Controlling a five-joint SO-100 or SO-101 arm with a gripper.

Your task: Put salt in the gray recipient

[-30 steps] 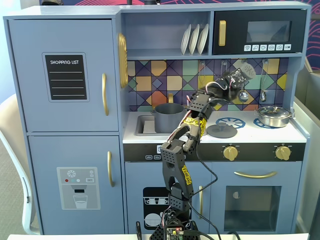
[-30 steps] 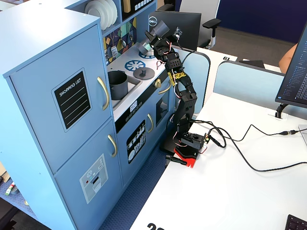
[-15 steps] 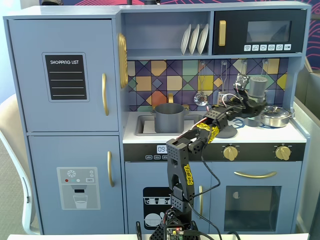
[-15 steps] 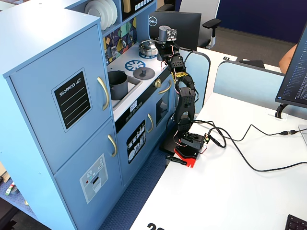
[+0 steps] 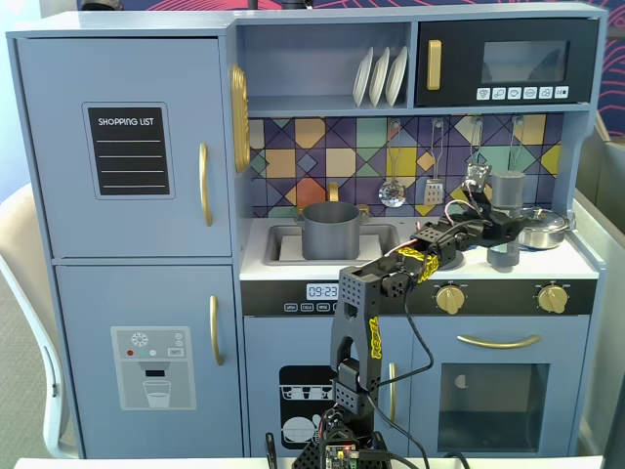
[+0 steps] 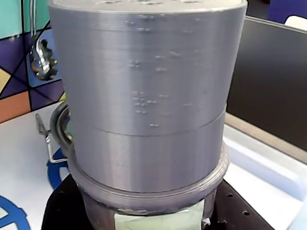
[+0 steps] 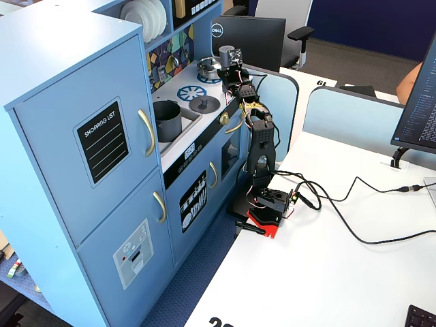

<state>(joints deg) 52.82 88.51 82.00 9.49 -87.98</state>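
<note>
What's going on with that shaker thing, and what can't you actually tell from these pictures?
- Gripper: in a fixed view the salt covers its fingers; open or shut is unclear.
- Salt in the wrist view: fills the frame, label cut off at the bottom edge.
- Whether the salt stands on the counter: hidden by the arm.
- Inside of the gray recipient: not visible; too small in another fixed view.

In the wrist view the salt [image 6: 146, 110] fills the frame, the fingers showing on both sides, its base cut off.

Fingers [image 5: 495, 231] clasp the upright salt [image 5: 507, 200] — beside the silver pan [image 5: 540, 229].
</note>
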